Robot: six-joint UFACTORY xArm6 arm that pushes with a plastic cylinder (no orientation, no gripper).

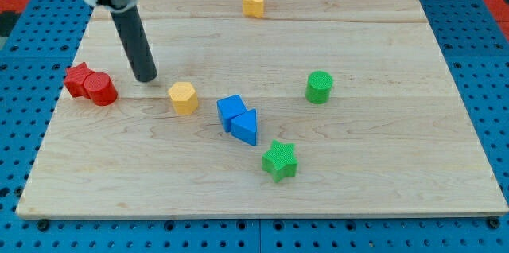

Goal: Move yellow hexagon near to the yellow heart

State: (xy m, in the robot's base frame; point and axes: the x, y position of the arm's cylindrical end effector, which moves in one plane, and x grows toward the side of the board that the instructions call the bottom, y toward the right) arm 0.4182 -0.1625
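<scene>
The yellow hexagon (pixel 184 97) lies left of the board's middle. The yellow heart (pixel 253 3) sits near the view's top edge, far above and to the right of the hexagon. My tip (pixel 145 78) rests on the board a short way up and to the left of the yellow hexagon, apart from it. The dark rod rises from the tip toward the view's top left.
A red star (pixel 77 77) and a red cylinder (pixel 102 89) touch at the left edge. A blue cube (pixel 231 109) and a blue triangle (pixel 246 127) touch right of the hexagon. A green star (pixel 280 160) and a green cylinder (pixel 319 87) lie to the right. The wooden board (pixel 398 165) ends on blue pegboard.
</scene>
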